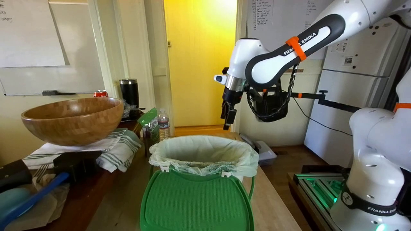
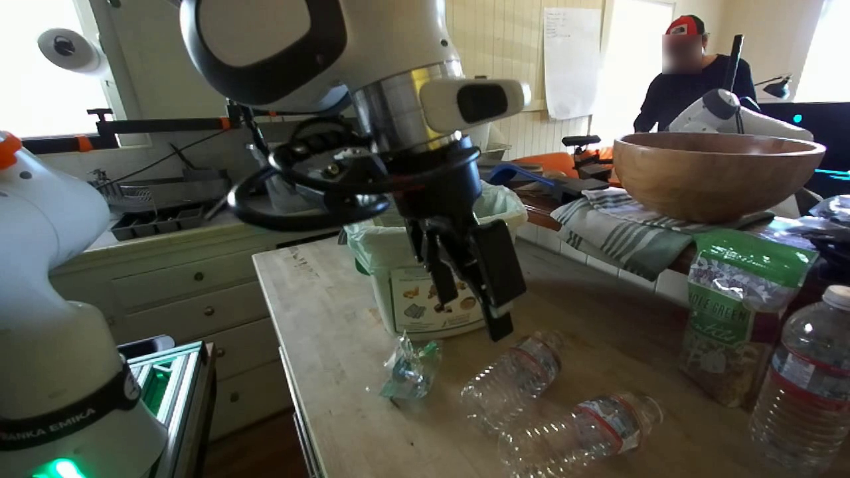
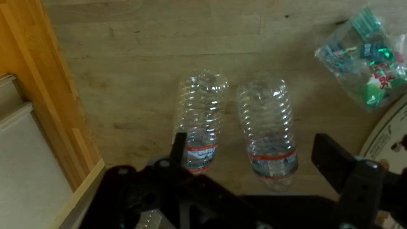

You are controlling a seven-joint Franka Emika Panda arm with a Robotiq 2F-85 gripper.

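My gripper [image 3: 252,143] stands open above the wooden counter, its fingers [image 3: 332,156] wide apart with nothing between them. Below it lie two clear plastic bottles on their sides. One bottle [image 3: 268,127] shows in the gap between the fingers; the second bottle [image 3: 202,121] is partly covered by the left finger. In an exterior view the gripper [image 2: 475,309] hangs over the counter above the nearer bottle [image 2: 514,378], with the farther bottle [image 2: 584,431] beside it. A crumpled clear wrapper [image 3: 365,63] lies off to the right in the wrist view.
A lined bin [image 1: 205,149] with its green lid [image 1: 197,202] folded down stands beside the bottles. An upright bottle [image 2: 807,385] and a green lentil bag [image 2: 737,325] stand across the counter. A wooden bowl [image 1: 74,122] rests on a striped towel [image 1: 118,150] on the higher ledge.
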